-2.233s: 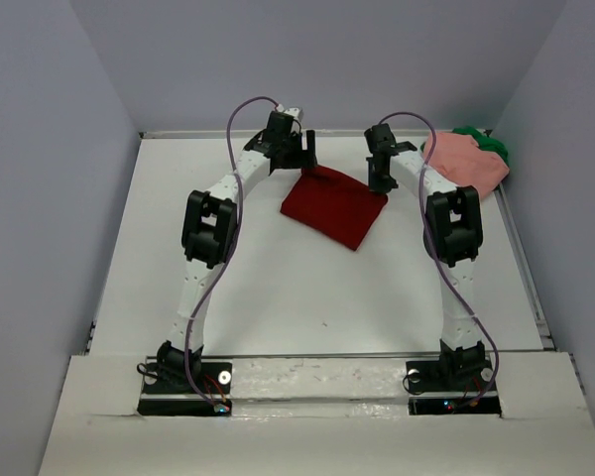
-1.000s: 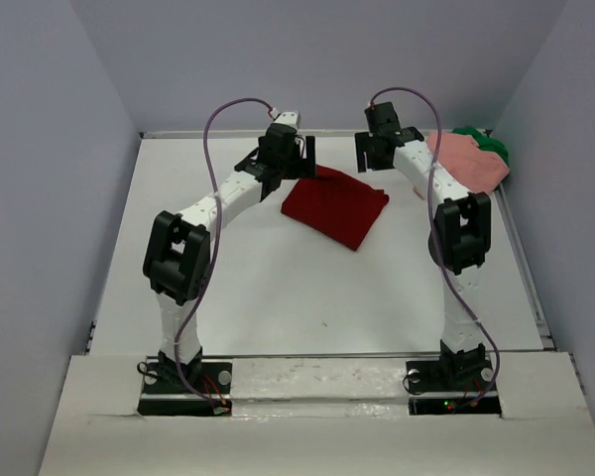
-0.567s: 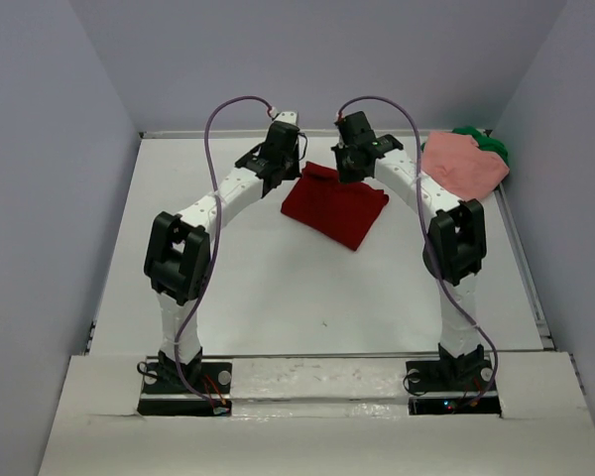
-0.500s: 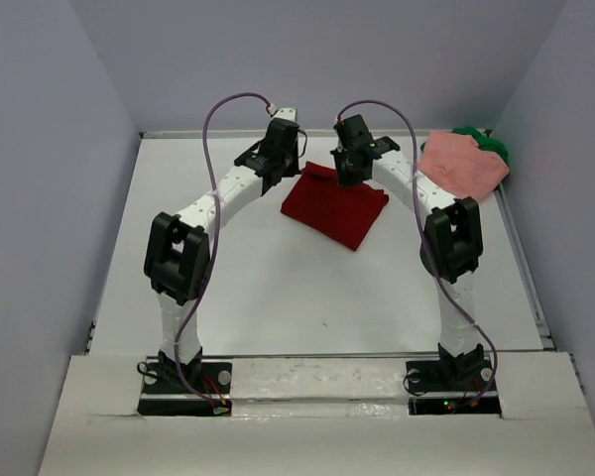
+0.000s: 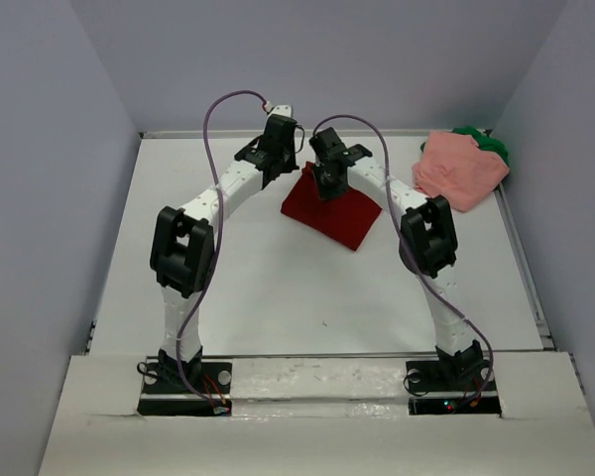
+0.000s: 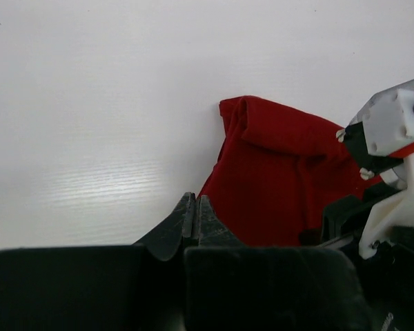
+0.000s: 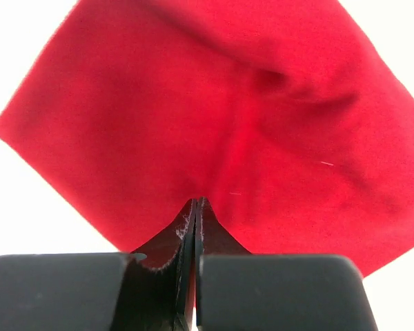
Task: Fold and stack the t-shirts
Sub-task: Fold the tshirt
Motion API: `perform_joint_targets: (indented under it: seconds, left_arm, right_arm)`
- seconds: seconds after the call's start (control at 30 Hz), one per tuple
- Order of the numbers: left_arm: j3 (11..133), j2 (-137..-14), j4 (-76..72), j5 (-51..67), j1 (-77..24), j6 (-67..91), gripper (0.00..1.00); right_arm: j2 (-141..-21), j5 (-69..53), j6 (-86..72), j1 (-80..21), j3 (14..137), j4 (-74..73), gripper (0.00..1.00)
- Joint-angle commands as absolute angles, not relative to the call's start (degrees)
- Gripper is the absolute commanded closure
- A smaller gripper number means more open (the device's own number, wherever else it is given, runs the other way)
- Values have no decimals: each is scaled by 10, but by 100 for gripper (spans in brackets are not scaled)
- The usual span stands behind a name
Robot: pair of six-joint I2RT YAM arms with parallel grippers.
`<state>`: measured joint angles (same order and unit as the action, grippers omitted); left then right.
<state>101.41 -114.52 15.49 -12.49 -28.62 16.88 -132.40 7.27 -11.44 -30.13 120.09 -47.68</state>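
The dark red t-shirt (image 5: 342, 213) lies folded on the white table, far centre. My left gripper (image 5: 292, 165) is shut at its far-left edge; the left wrist view has the closed gripper (image 6: 195, 201) beside the cloth (image 6: 283, 172), with nothing between the fingers. My right gripper (image 5: 327, 188) is shut above the shirt's far part; in the right wrist view this gripper (image 7: 195, 203) points down at the red cloth (image 7: 214, 103), with no fold pinched in it. The salmon pink t-shirt (image 5: 463, 169) lies crumpled at the far right, on the green t-shirt (image 5: 488, 142), which is mostly hidden.
Grey walls close in the table (image 5: 278, 288) on the left, far and right sides. The two arm bases sit on the near ledge (image 5: 317, 382). The right arm's wrist (image 6: 390, 134) shows close by in the left wrist view.
Both grippers went from open to shut. The right arm swung left from near the pink t-shirt to over the dark red one. The left gripper rose and shifted a little.
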Motion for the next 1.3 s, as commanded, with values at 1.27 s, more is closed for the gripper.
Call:
perform_joint_targets:
  seconds: [1.27]
  left_arm:
    - [986,-1077,185,-94,-259,203,100]
  right_arm:
    - [-1082,86,-300,-451,774,-402,100]
